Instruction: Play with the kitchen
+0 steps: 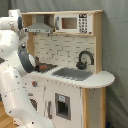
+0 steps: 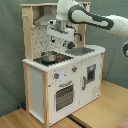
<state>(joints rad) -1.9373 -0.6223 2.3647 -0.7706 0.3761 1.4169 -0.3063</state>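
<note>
I am hovering my gripper (image 2: 64,34) over the kitchen (image 2: 65,75), just above the pot (image 2: 48,56) on its hob (image 2: 56,59), grip state unclear, nothing visibly moved yet.

The white and light-wood toy kitchen (image 2: 60,75) leaves a tall open space between its surface and the overhanging grey hood (image 1: 39,26). In the second exterior view, a small metal pot (image 2: 48,57) occupies the black red-ringed hob (image 2: 59,59), and the white robot arm (image 2: 92,17) with its tool (image 2: 61,31) fills the air at 12 o'clock from it. The curved black tap (image 1: 85,59) blocks the grey sink's (image 1: 72,73) back edge. The white surface (image 1: 102,78) at the sink's 3 o'clock in the first exterior view lies bare.
</note>
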